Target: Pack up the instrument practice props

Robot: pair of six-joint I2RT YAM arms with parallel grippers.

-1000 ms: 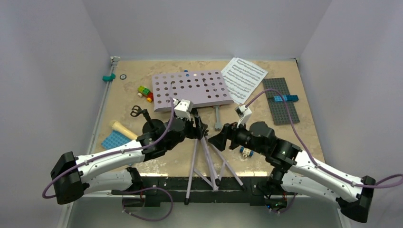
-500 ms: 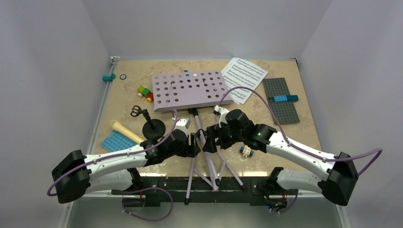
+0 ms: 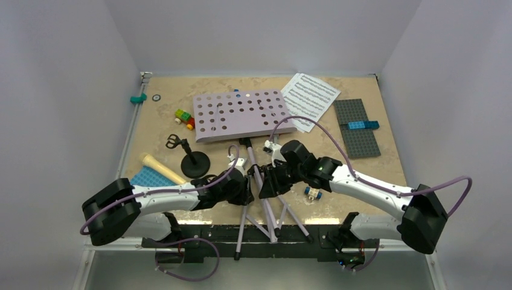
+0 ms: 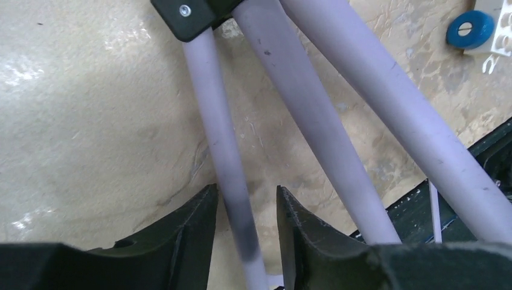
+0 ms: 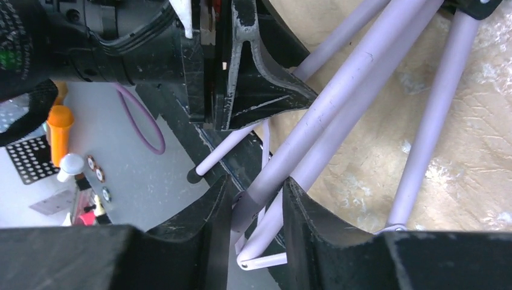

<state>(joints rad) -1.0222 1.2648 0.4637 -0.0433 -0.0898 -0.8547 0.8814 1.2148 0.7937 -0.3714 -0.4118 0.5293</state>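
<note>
The lilac music stand lies flat, its perforated desk (image 3: 241, 115) at the back and its tripod legs (image 3: 265, 211) reaching past the near table edge. My left gripper (image 3: 246, 184) (image 4: 244, 196) straddles one thin leg (image 4: 223, 151); the leg rests against one finger and a gap shows on the other side. My right gripper (image 3: 264, 184) (image 5: 256, 181) is shut on the thicker centre tube (image 5: 338, 103), which fills its jaws. The cream microphone (image 3: 160, 168) and the black mic stand (image 3: 194, 162) sit to the left. The sheet music (image 3: 309, 99) lies at the back right.
A blue studded plate (image 3: 145, 178) lies beside the microphone. A grey plate (image 3: 357, 128) with a blue brick (image 3: 362, 125) lies at the right. Coloured bricks (image 3: 184, 117) sit left of the desk. A small wheeled piece (image 3: 313, 193) (image 4: 466, 27) lies right of the legs.
Both grippers came in and down onto the tripod legs, side by side. Both sets of jaws narrowed, the right closing on the centre tube.
</note>
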